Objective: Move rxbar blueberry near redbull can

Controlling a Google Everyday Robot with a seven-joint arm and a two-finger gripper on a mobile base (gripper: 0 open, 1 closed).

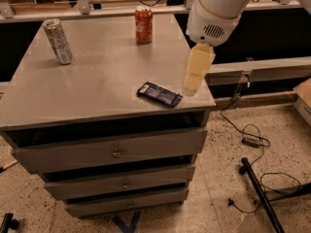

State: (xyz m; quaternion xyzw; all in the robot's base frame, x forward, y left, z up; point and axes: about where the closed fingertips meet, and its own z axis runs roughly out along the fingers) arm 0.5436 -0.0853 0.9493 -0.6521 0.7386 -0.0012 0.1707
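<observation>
The rxbar blueberry (159, 94), a flat dark navy wrapper with pale lettering, lies near the front right of the grey cabinet top (92, 89). The redbull can (58, 41), slim and silver-blue, stands upright at the back left, far from the bar. My gripper (191, 88) hangs from the white arm (218, 8) over the cabinet's right edge, just right of the bar and a little above the top. It holds nothing that I can see.
A red cola can (143, 24) stands at the back middle of the top. The cabinet has three drawers (115, 153) in front. Cables (252, 141) and a black pole (260, 193) lie on the speckled floor to the right. A railing runs behind.
</observation>
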